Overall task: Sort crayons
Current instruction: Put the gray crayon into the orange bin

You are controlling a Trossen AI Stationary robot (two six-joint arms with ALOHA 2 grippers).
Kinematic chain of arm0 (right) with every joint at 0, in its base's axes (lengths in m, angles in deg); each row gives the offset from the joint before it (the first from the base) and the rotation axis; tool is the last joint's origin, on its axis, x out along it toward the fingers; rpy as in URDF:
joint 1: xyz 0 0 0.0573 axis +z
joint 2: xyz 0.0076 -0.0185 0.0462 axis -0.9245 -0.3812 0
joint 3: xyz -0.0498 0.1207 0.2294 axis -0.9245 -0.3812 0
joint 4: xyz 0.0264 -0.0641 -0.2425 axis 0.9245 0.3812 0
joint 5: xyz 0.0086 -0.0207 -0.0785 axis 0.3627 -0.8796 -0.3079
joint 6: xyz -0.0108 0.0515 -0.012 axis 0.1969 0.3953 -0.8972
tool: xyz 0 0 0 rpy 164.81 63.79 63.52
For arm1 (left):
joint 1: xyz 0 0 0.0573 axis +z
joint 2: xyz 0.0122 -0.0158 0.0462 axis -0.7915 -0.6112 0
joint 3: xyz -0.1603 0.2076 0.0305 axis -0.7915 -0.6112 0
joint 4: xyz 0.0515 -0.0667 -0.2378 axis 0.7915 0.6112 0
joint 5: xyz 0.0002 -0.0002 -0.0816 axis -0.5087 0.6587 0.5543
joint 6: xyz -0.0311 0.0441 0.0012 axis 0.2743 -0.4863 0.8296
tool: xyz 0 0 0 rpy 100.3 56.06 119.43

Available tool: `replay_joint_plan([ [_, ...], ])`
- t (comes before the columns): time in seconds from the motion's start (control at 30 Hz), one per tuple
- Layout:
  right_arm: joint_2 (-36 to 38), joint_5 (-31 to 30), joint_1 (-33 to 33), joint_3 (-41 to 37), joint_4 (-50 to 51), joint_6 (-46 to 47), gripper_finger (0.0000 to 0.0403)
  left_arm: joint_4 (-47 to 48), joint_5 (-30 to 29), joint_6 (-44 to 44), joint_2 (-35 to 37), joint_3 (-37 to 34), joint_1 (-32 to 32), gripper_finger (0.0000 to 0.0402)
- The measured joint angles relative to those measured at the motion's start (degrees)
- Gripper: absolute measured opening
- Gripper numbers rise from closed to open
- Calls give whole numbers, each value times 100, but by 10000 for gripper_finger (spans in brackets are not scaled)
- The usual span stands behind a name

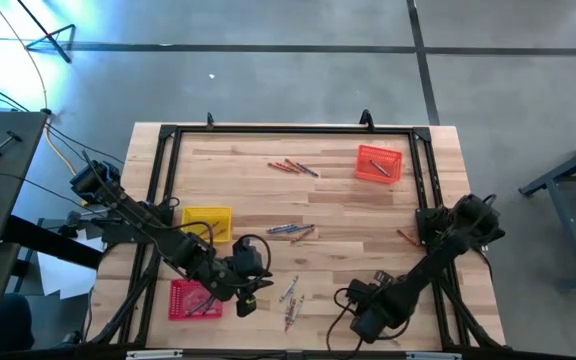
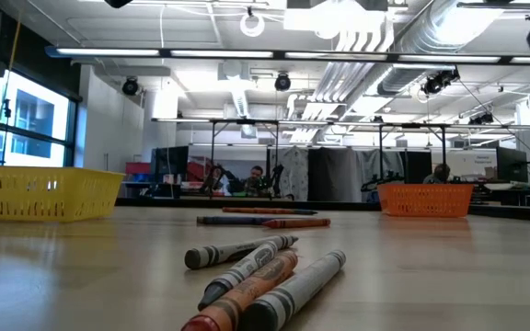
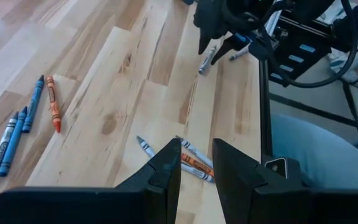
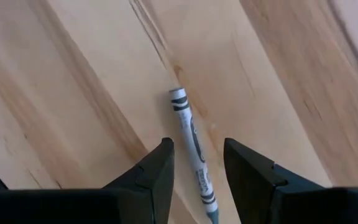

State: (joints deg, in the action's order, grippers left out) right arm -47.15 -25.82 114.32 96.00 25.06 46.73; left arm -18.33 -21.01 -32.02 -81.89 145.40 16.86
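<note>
- While the right gripper (image 4: 197,165) is lowered near the wooden table (image 1: 348,215), its two dark fingers (image 4: 157,168) are held apart with a clear gap between them.
- A grey crayon (image 4: 193,140) is seen lying flat on the table in that gap; contact between it and either finger cannot be confirmed, and it is not lifted.
- The left gripper (image 3: 196,163) is held above the table with its fingers parted by a narrow gap, and nothing is pinched between them.
- Just ahead of and below the left gripper, a small cluster of crayons (image 3: 188,158), grey and orange, is seen lying on the wood.
- Farther off to one side of the left gripper, a second group (image 3: 23,127) of blue, grey and orange crayons is laid out on the table.
- From the high view, the left gripper is located just beside a red tray (image 1: 194,299), and a yellow tray (image 1: 208,221) is placed near the same arm.
- An orange tray (image 1: 379,163) is positioned well apart from both grippers, at the far side of the table, with loose crayons (image 1: 294,167) beside it.
</note>
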Motion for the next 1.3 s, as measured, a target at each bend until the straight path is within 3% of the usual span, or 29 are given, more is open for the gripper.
replay_joint_plan([
  [0.3, -276, 250, -25, 13, -108, -26, 92, 2, 13, -52, 0, 0, -17, 78],
  [0.6, -268, 290, -28, 11, -31, -27, 9, 2, 17, -68, 0, -2, 9, 78],
  [0.93, 123, 493, -43, -17, 384, -24, 3, -9, 4, -168, -2, -2, 22, 78],
  [1.13, 547, -138, -129, -13, 1094, -24, 2, -74, -24, -167, -1, -2, 22, 78],
  [1.3, 967, -1405, -323, -11, 1974, -24, 2, -184, -182, -295, -2, -2, 26, 78],
])
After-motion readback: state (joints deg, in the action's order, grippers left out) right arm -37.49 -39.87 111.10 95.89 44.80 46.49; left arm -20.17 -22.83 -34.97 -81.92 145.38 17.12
